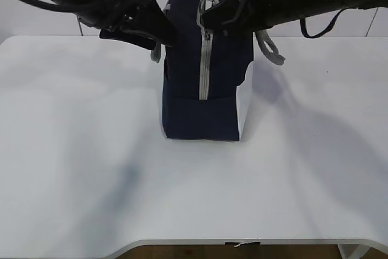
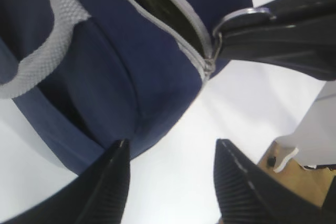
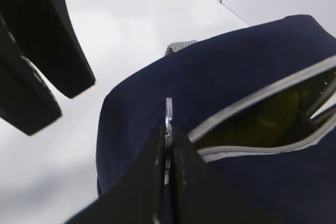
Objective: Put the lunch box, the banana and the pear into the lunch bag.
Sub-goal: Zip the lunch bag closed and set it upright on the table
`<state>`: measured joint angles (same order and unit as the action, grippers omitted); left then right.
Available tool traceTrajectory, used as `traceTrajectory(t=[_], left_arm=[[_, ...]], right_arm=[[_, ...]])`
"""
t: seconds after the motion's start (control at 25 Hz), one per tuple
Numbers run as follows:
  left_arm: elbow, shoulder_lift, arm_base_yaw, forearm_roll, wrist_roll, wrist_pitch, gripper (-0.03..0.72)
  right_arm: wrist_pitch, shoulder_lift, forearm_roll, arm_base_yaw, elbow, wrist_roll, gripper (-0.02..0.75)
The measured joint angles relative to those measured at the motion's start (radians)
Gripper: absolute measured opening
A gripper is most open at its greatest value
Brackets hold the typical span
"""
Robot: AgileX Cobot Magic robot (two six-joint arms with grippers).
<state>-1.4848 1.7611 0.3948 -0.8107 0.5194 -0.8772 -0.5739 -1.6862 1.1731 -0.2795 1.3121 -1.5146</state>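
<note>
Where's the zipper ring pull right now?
The ring pull is pinched in the right tool at the top front of the lunch bag, at the table's back centre.

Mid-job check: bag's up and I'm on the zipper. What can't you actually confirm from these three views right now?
- Contents of the lunch bag: only a yellowish glimpse through the zipper gap in the right wrist view; lunch box, banana and pear can't be identified.
- Exterior view: the arms hide part of the bag's top.
- Left gripper: open beside the bag; contact unclear.
- Right gripper shut on the ring pull; the slider shows just below the fingers.
</note>
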Motion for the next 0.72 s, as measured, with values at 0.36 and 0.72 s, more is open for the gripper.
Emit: traceTrajectory(t=[0.36, 0.72], left_arm=[[0.021, 0.0, 0.047, -0.091, 0.109, 0.128, 0.394], [0.061, 0.012, 0.053, -0.044, 0.113, 0.147, 0.394]], right_arm=[[0.0, 0.0, 0.002, 0.0, 0.0, 0.0, 0.006], [-0.002, -0.002, 0.002, 0.0, 0.0, 0.0, 0.006]])
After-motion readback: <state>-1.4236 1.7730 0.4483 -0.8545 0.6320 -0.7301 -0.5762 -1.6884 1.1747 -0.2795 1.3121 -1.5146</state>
